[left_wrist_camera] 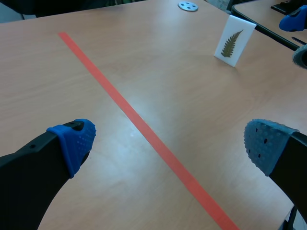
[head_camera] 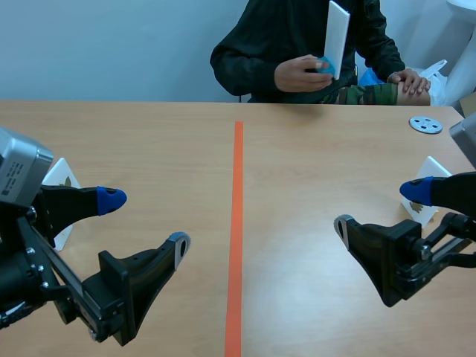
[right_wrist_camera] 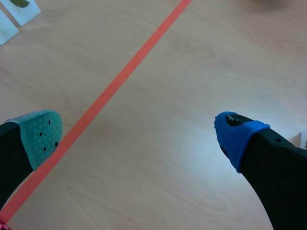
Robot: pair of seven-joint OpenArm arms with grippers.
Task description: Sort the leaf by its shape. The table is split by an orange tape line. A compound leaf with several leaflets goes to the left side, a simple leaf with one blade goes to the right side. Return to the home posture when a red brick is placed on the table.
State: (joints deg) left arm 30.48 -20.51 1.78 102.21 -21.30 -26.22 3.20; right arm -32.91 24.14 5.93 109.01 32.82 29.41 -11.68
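A white card with a fern-like compound leaf [left_wrist_camera: 233,40] stands right of the orange tape line [head_camera: 237,223]; in the scene view this card [head_camera: 430,172] is just behind my right gripper [head_camera: 378,207]. On the left side stands a card with a simple dark leaf [right_wrist_camera: 21,7], with a second card [right_wrist_camera: 5,29] beside it, both partly hidden behind my left gripper [head_camera: 145,221] in the scene view. Both grippers hang low over the table, open and holding nothing. My left gripper [left_wrist_camera: 168,143] straddles the tape; my right gripper [right_wrist_camera: 139,136] is just beside it.
A person sits across the table holding an upright white card [head_camera: 336,36] in one hand. A grey disc with holes [head_camera: 425,124] lies at the far right. No red brick is in view.
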